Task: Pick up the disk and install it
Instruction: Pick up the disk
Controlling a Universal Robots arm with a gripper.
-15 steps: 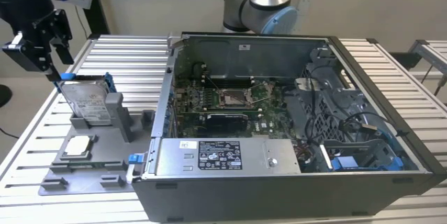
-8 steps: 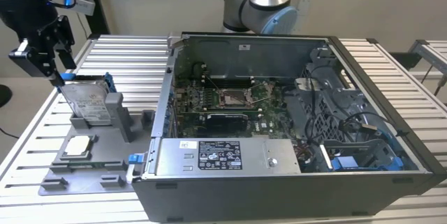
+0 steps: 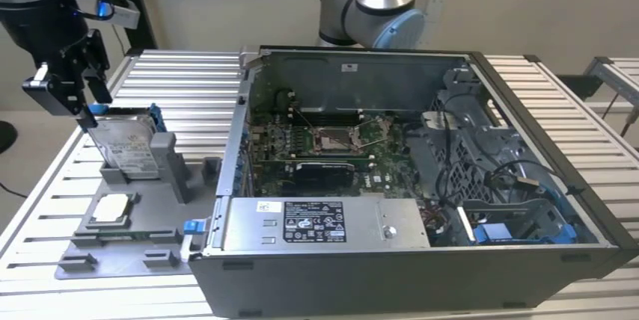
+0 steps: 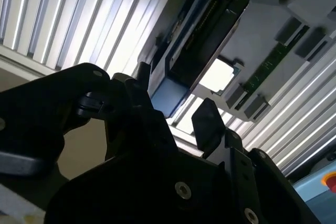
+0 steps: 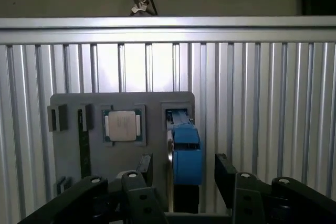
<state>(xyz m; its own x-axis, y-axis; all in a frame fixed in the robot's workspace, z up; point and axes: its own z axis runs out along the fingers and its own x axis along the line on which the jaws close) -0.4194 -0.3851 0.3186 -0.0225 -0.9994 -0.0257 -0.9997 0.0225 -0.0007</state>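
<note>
The disk (image 3: 130, 144), a silver drive with a white label in a blue carrier, stands on edge in a slot of the grey fixture plate (image 3: 130, 241) at the exterior view's left. My gripper (image 3: 78, 96) hangs just above its upper corner. In the first wrist view the disk's blue edge (image 5: 186, 153) lies between the two black fingers (image 5: 226, 174) of the gripper (image 5: 184, 174), with a gap on each side. The second wrist view also has the gripper (image 4: 176, 103) open around the blue end of the disk (image 4: 168, 97).
An open computer case (image 3: 420, 185) with its motherboard exposed fills the middle and the exterior view's right. A small silver square chip (image 3: 110, 209) lies on the fixture plate in front of the disk. A slatted metal table (image 3: 179, 81) lies under everything.
</note>
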